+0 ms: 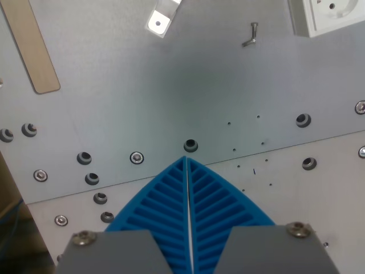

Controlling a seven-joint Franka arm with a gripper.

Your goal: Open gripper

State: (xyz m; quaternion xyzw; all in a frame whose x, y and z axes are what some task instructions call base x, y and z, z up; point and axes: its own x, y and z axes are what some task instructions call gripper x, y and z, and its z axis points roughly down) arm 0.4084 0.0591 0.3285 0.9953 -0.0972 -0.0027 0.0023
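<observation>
Since the blue gripper [187, 161] at lower centre has its fingers pressed together on nothing, spreading them evenly above the bare metal plate [171, 97] should suffice.

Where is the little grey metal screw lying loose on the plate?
The small grey metal screw lies near the wrist view's top, right of centre, between the shiny metal bracket and the white plastic socket.
</observation>
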